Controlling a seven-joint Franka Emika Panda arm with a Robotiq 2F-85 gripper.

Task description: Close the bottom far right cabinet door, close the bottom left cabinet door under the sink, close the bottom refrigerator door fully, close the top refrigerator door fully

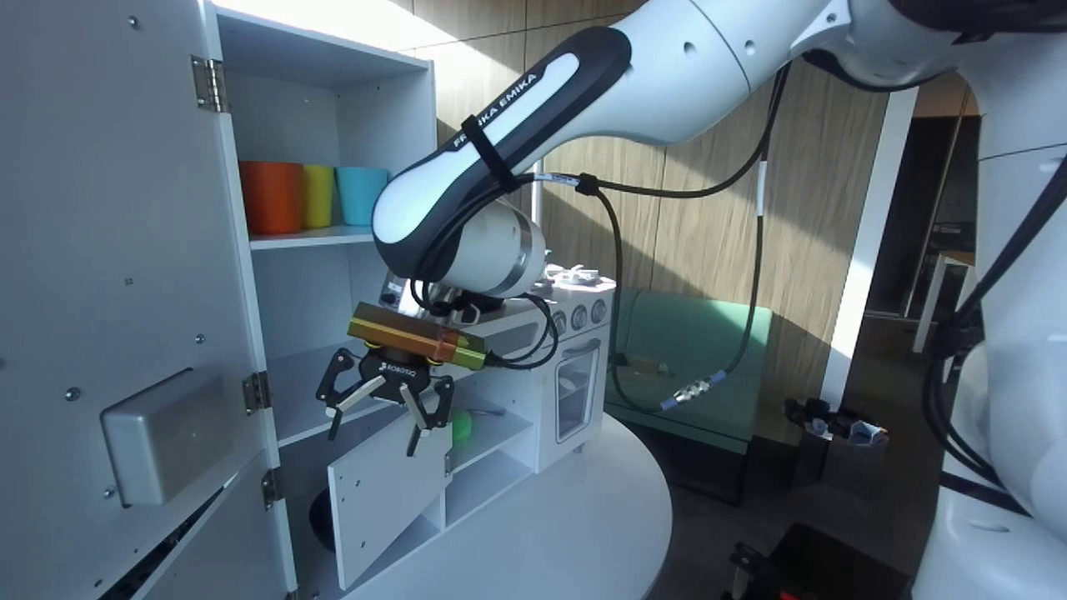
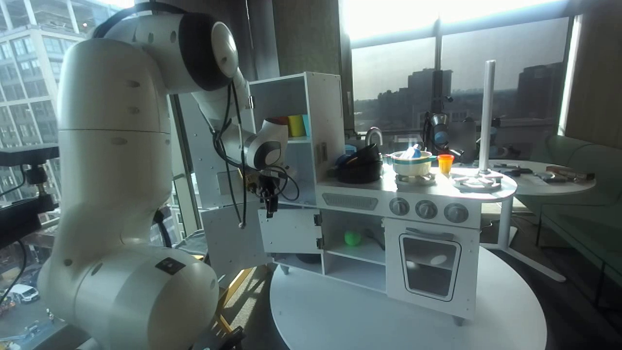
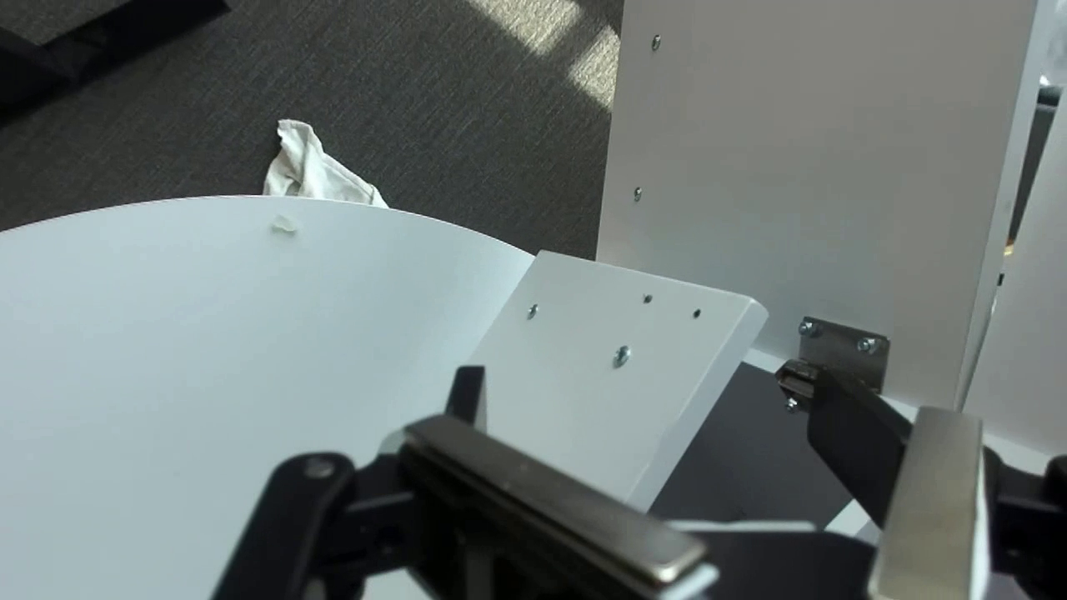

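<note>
White flat cabinet door, open | black pincer, spread | metal hinge

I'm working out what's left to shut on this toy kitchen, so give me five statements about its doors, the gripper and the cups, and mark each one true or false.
1. The top refrigerator door stands open. True.
2. The bottom refrigerator door is fully closed. False: the bottom refrigerator door is swung open.
3. The bottom left cabinet door stands open. True.
4. The gripper is shut. False: the gripper is open, its jaws well apart.
5. An orange cup, a yellow cup and a light blue cup stand on a fridge shelf. True.
</note>
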